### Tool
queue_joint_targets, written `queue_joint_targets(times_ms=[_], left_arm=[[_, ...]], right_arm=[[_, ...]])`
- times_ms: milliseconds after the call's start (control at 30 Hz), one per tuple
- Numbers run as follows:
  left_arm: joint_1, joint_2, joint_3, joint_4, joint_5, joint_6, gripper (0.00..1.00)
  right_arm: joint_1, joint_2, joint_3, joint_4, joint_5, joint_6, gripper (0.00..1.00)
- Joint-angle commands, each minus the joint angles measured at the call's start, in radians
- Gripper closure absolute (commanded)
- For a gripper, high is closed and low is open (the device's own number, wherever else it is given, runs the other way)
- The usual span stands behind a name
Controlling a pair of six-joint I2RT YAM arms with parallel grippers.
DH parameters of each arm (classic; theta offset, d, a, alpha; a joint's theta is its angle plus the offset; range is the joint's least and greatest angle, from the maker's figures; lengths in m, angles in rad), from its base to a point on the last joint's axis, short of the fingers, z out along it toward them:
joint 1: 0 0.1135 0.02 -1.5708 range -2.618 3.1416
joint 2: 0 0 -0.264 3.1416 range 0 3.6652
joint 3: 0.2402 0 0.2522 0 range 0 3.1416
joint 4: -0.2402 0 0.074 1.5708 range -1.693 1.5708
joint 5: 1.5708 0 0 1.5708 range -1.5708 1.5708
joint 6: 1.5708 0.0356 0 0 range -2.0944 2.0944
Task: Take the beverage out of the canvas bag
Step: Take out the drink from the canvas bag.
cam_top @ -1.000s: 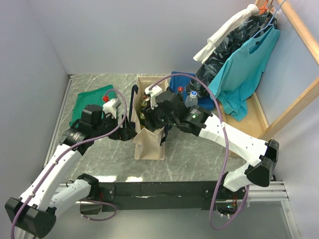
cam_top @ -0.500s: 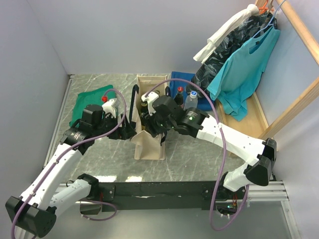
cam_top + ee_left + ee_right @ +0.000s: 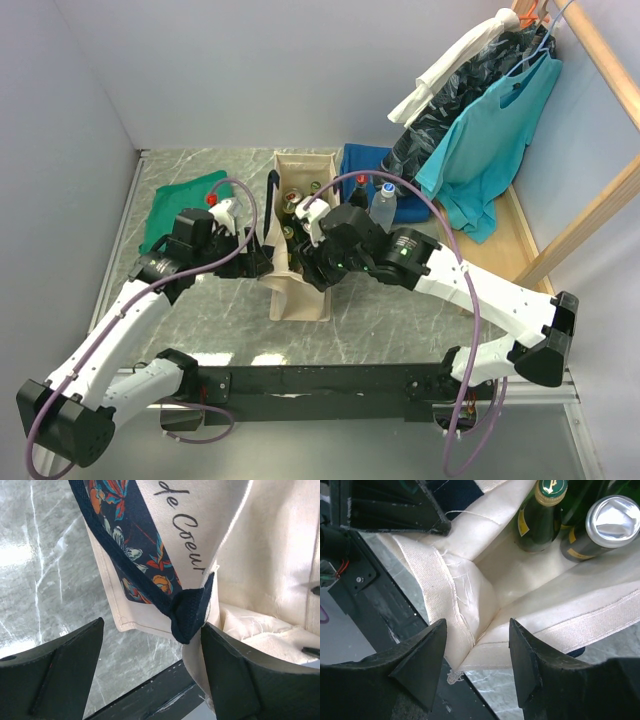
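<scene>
The cream canvas bag [image 3: 300, 290] stands upright mid-table with its mouth open. Inside it are a green bottle with a green cap [image 3: 546, 511], a silver-topped can [image 3: 611, 524] and more bottle tops [image 3: 291, 205]. My left gripper [image 3: 262, 260] is at the bag's left wall, open wide. In its wrist view the navy strap's knot [image 3: 189, 614] hangs between the left gripper's [image 3: 151, 630] jaws, and the bag wall touches the right finger. My right gripper [image 3: 308, 268] hovers open over the bag's near corner, with the right gripper's [image 3: 477, 625] jaws on either side of the corner seam.
A folded green T-shirt [image 3: 180, 205] lies left of the bag. On the blue cloth [image 3: 365, 165] to the right stand a dark bottle [image 3: 360, 190] and a clear bottle [image 3: 383, 200]. Clothes hang at the back right [image 3: 480, 130].
My right gripper has moved from over the middle of the bag toward its near corner. The left gripper stays at the bag's left wall, jaws slightly narrower.
</scene>
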Motion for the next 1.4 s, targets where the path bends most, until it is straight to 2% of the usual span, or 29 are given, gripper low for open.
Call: queue_joint_targets(times_ms=[0, 400, 733, 967, 1367], left_arm=[[-0.001, 0.017, 0.018, -0.011, -0.058, -0.011, 0.17], [-0.001, 0.006, -0.014, -0.034, -0.081, -0.069, 0.24], [-0.004, -0.029, -0.057, -0.026, -0.035, -0.078, 0.27], [-0.002, -0.040, -0.069, -0.009, -0.018, -0.081, 0.28], [-0.015, -0.064, -0.065, -0.041, -0.019, -0.069, 0.43]], right_arm=[[0.011, -0.008, -0.026, -0.063, -0.044, -0.012, 0.40], [0.003, 0.005, -0.025, 0.075, 0.258, 0.051, 0.36], [-0.012, 0.037, -0.013, 0.087, 0.257, 0.086, 0.36], [-0.012, 0.077, 0.027, 0.158, 0.307, 0.062, 0.33], [-0.025, 0.213, 0.164, 0.195, 0.335, 0.032, 0.32]])
